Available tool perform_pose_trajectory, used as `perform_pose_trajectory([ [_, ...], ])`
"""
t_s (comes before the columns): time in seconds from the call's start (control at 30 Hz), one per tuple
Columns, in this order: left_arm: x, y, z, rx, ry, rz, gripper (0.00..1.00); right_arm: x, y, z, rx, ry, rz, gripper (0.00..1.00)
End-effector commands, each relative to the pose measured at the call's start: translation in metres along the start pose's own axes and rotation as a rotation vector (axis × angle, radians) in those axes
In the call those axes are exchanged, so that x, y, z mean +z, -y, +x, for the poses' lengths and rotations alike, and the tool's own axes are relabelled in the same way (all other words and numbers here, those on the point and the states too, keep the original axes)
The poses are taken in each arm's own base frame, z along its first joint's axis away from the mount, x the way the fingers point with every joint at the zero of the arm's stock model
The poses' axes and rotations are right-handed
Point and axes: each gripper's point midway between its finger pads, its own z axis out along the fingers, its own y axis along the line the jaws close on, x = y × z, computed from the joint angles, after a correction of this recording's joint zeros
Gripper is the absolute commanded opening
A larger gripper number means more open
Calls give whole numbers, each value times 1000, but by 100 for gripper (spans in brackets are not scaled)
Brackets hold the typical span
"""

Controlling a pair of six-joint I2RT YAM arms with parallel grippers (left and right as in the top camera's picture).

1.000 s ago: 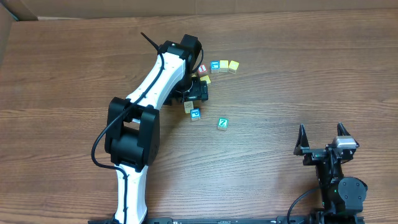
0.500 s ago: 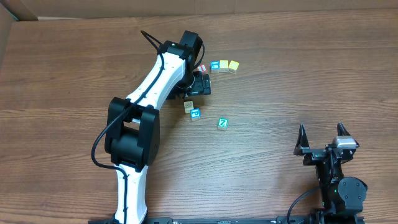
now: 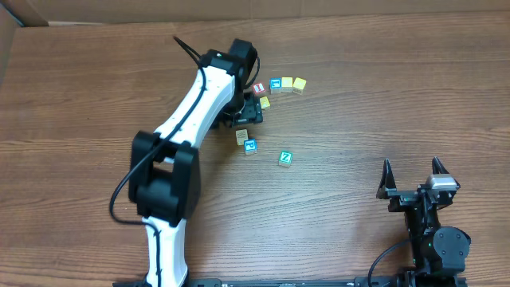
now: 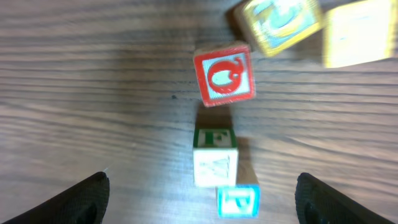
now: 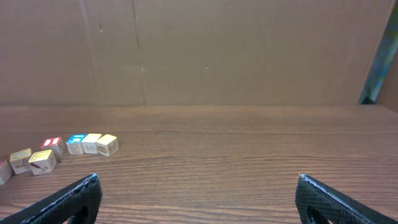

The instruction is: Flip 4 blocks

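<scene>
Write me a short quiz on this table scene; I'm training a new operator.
1. True or false: the right tool holds a block.
2. Which letter shows on the teal block? A) Z B) K C) M
3. Fill in: the jaws of the left tool stand ___.
Key: 1 false; 2 A; 3 open.

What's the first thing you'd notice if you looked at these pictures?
The big white and black arm reaching across the table to a bunch of little blocks at the far side, its open hand right by them. Up close, a red block stands out. The other hand sits open at the near right corner, far from the blocks.
</scene>
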Motion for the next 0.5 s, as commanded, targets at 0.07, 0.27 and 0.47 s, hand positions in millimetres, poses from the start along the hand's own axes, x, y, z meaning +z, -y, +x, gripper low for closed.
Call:
perform_pose_trajectory([
  [0.07,-44,0,-5,-26,102,19,88,0,-1,2,-4,3,-6,100],
  [0.27,-39,-3,0,-24,81,6,89,0,-1,2,-4,3,-6,100],
  [0.47,-38,-1,6,-18,55,14,64,0,-1,2,-4,3,-6,100],
])
